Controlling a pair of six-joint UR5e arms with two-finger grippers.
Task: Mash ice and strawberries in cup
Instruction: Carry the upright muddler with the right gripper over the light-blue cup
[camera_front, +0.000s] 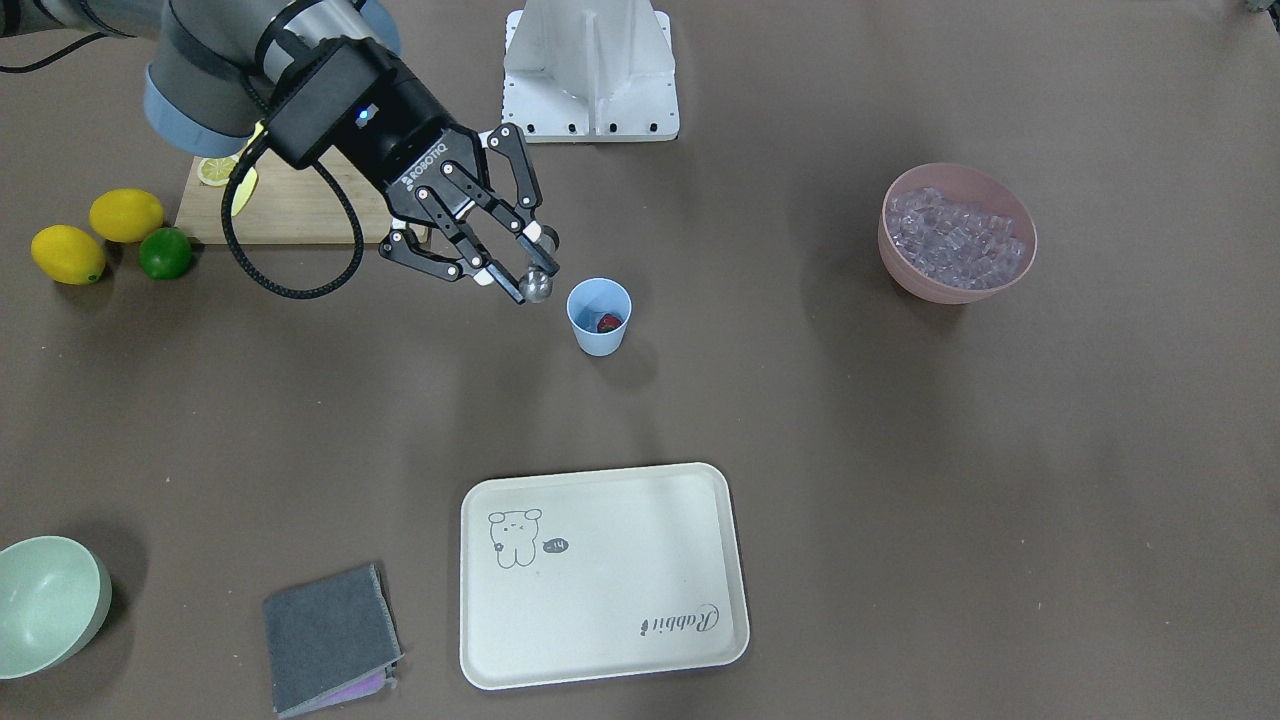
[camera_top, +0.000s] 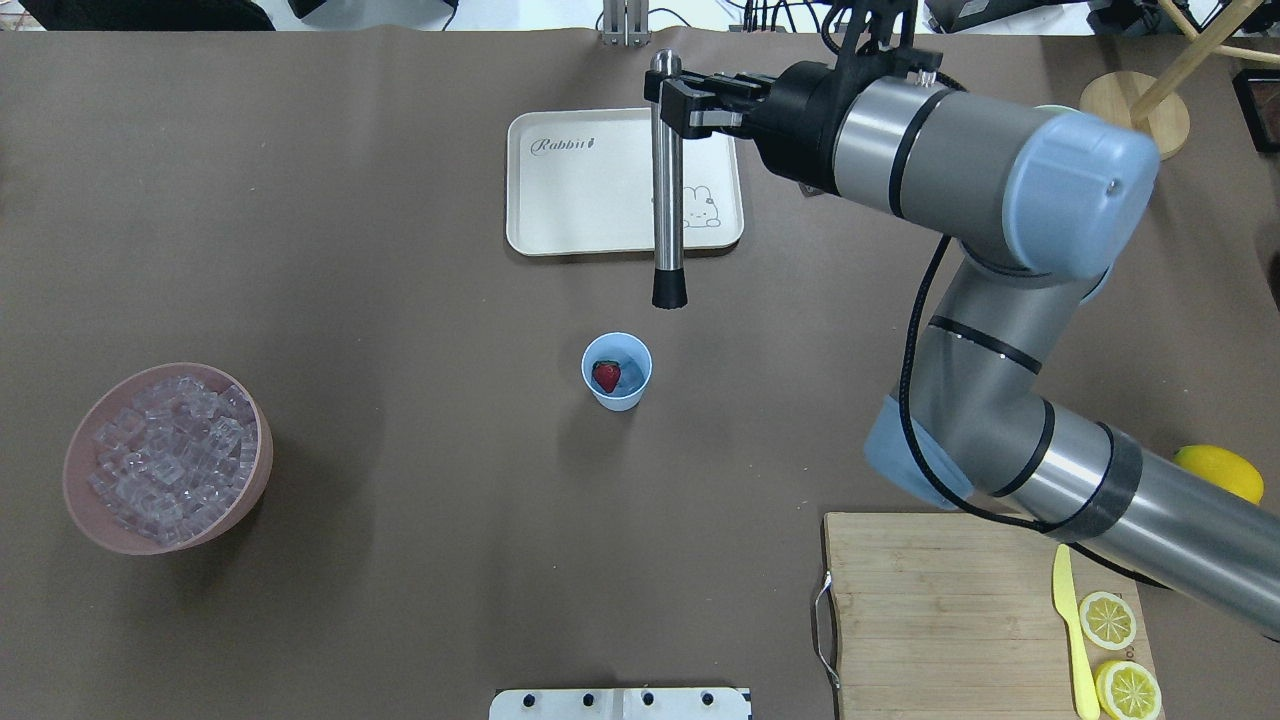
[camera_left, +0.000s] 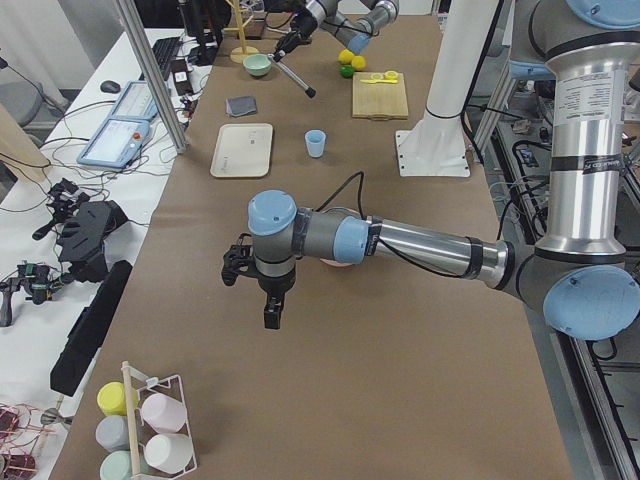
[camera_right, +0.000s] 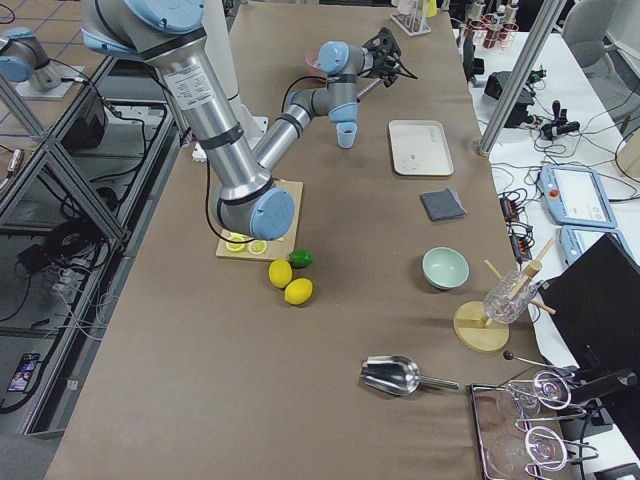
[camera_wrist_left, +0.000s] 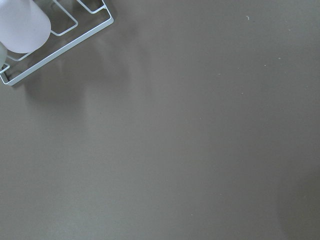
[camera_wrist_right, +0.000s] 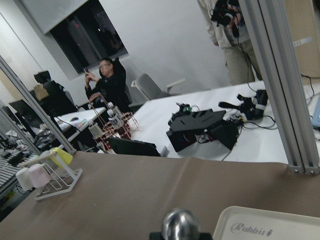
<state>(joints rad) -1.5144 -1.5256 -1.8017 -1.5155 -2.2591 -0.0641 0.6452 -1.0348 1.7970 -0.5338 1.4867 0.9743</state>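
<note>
Right gripper (camera_top: 680, 100) is clamping a steel muddler (camera_top: 666, 200) just below its rounded top, fingers pressing on the shaft. The muddler's black tip is hanging in the air outside the cup (camera_top: 617, 372).

The cup is standing upright around mid-counter, well off every edge, with the strawberry (camera_top: 606, 376) lying inside. A pale patch is showing beside the berry; can't tell if that's ice.

The ice (camera_top: 170, 455) is sitting piled in the pink bowl (camera_top: 85, 515) toward the counter's left end.

Left gripper (camera_left: 270, 305) is showing only in the left side view, small and dark, with its jaws standing wide open. Its wrist cam is showing bare counter plus a wire rack (camera_wrist_left: 60, 47) corner, cut off.

In the front view the muddler is looking foreshortened, with mostly the ball top visible. The right arm is running out of frame.

Readable text: "ROBOTIQ" on the right gripper body, "Rabbit" on the cream tray (camera_top: 590, 210) sitting by the far edge.
</note>
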